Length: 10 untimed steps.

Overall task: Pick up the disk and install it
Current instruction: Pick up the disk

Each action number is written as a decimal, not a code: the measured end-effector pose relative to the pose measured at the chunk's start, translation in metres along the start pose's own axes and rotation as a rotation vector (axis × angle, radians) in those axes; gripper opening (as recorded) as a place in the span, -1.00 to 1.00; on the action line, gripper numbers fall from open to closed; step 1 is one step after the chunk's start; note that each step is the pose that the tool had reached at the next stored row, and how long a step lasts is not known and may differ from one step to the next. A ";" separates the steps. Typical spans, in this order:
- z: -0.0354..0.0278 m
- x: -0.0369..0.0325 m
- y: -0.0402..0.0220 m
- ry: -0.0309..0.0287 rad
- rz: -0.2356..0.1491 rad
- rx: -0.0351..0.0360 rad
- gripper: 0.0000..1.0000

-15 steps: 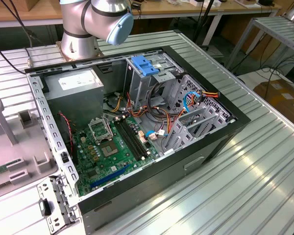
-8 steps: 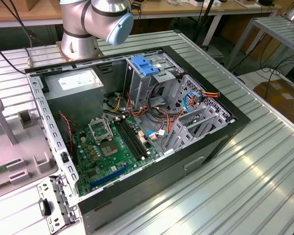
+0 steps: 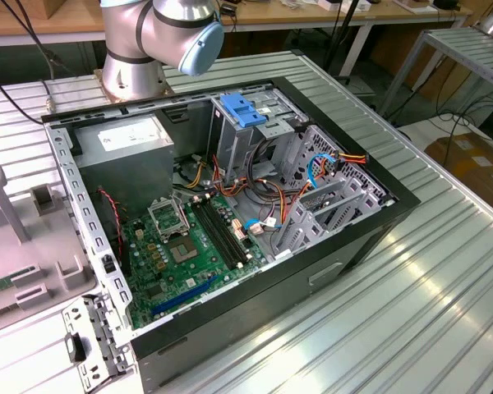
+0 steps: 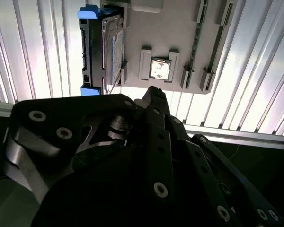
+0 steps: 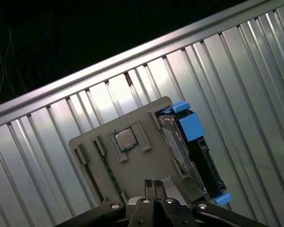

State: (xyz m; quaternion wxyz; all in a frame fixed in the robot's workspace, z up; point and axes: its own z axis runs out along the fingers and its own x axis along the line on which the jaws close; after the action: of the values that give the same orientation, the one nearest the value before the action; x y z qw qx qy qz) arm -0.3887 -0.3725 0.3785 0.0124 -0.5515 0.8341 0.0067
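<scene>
Disk [image 5: 202, 158] [image 4: 93, 47] stands on edge in a slot along one side of the grey holder tray [image 5: 146, 163], which lies on the ribbed metal table [image 5: 236, 71]. It has a dark body with bright blue plastic at both ends. Gripper [image 5: 154, 182] hovers over the tray with fingers pressed together, holding nothing, not touching the disk.

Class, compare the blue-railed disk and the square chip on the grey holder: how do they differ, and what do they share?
The disk stands on edge in a slot at the holder's side; the chip lies flat in a recess. The disk is long, dark and blue-railed; the chip is small, square and silvery. Both sit in the grey holder.
</scene>
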 end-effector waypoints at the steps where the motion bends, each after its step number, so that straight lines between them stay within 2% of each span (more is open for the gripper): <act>1: 0.0000 0.0000 0.0000 0.0000 -0.011 -0.0003 -0.79; 10: 0.0000 0.0000 0.0000 -0.0002 -0.102 -0.0029 -0.79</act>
State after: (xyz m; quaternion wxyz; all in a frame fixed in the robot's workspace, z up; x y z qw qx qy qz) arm -0.3887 -0.3725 0.3785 0.0120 -0.5933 0.8048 0.0073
